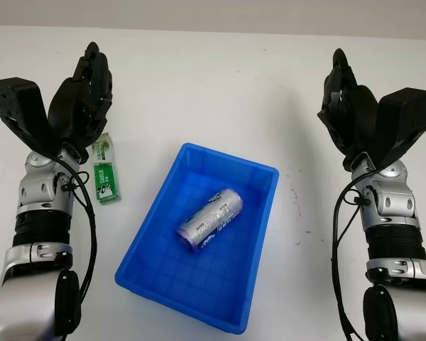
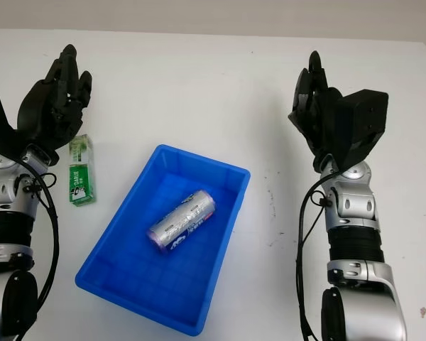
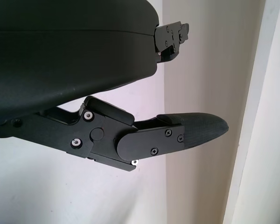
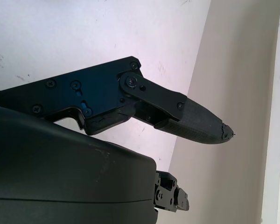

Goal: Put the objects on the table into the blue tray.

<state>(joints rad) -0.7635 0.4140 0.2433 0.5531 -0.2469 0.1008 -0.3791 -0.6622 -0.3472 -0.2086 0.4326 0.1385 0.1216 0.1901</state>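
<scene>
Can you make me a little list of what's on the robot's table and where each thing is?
tray: blue tray, middle of the white table
in tray: silver can, lying on its side
still on table: green packet, left of the tray
left robot hand: open, above the packet's far end
right robot hand: open, raised right of the tray

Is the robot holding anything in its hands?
No. The left hand and right hand are both open above the white table, holding nothing.
</scene>
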